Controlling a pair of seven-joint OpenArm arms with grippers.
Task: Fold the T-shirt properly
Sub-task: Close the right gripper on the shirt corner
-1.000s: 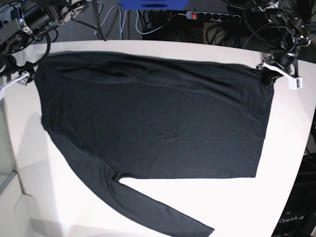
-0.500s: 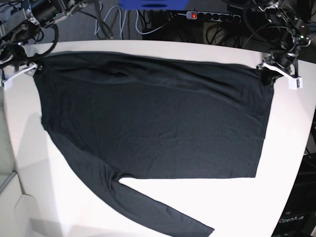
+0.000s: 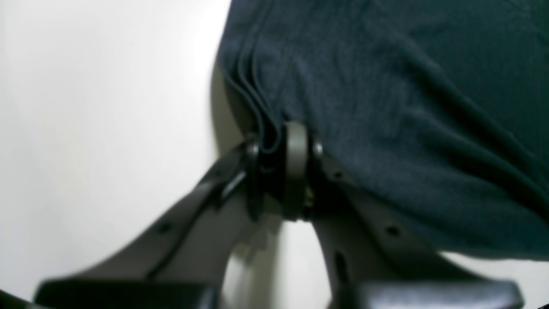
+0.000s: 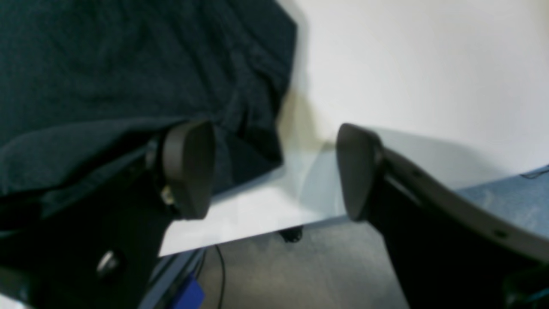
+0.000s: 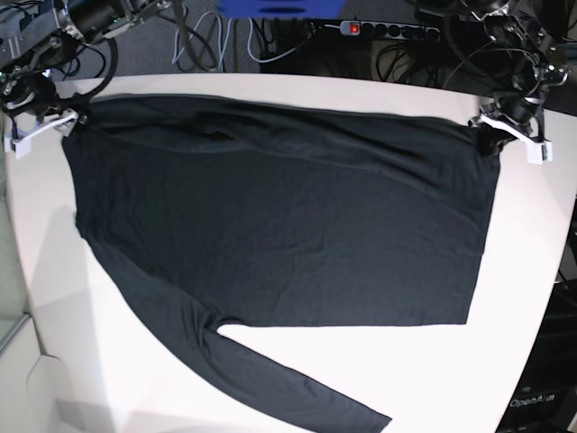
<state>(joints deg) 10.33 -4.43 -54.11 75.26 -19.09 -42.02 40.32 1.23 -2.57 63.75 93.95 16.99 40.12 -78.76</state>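
Two hands are working here. We are pinching a back corner of the T-shirt [image 5: 279,216] with our left hand [image 3: 274,148]. Our right hand [image 4: 274,171] is gaping wide beside the other corner, grasping nothing. We are seeing the T-shirt lying flat on the table [image 5: 532,262], no fold made. Some readable writing is showing.
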